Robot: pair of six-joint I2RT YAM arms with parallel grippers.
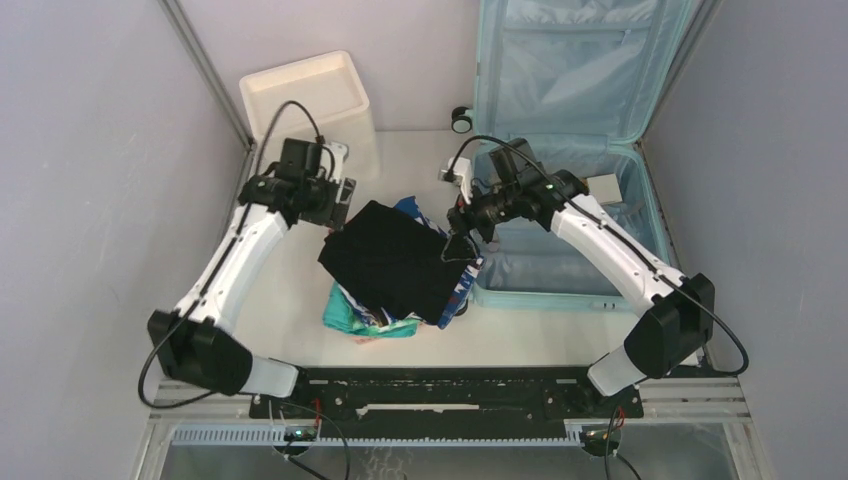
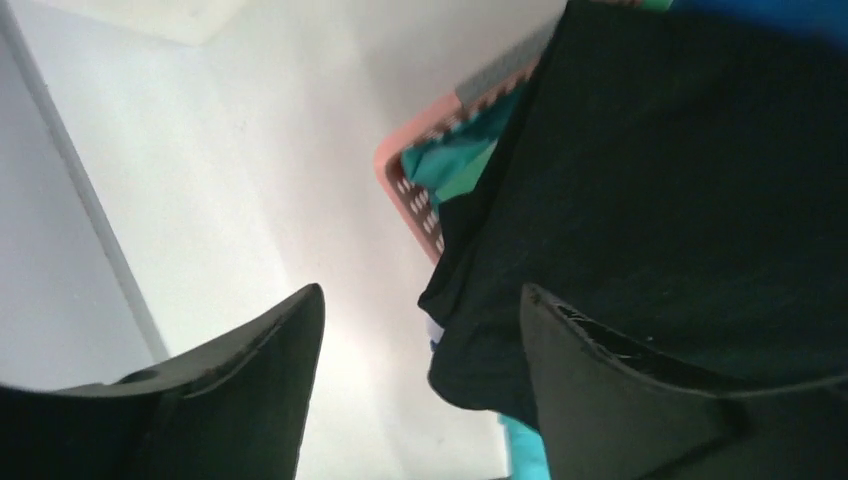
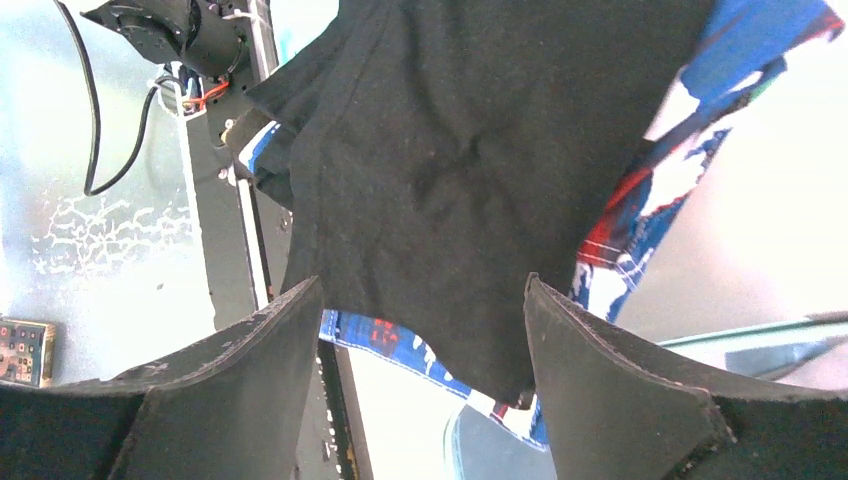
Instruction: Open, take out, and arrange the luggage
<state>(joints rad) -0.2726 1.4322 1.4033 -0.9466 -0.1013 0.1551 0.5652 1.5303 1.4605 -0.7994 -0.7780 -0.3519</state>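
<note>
At the far right corner of the surface (image 1: pixel 290 300), the luggage (image 1: pixel 580 70) lies open. Its lid stands up against the back wall and its base lies flat along the right edge, the light blue lining showing. One wheel (image 1: pixel 462 120) pokes out at its far left corner.

Just left of the base, near the middle of the surface, a black garment (image 1: pixel 395 260) is draped over a heap of clothes in a pink basket (image 2: pixel 395 165). Teal cloth (image 1: pixel 345 310) shows at the heap's near side and a blue, red and white patterned cloth (image 3: pixel 700 90) at its right.

The left claw (image 1: pixel 338 208) hangs at the garment's far left edge, fingers (image 2: pixel 270 350) spread wide with nothing between them. The right claw (image 1: pixel 458 238) is at the garment's right edge, beside the luggage rim. It too is spread wide, and the garment lies beyond its fingers (image 3: pixel 600 370), not pinched. A white box (image 1: pixel 305 95) sits at the far left corner.
</note>
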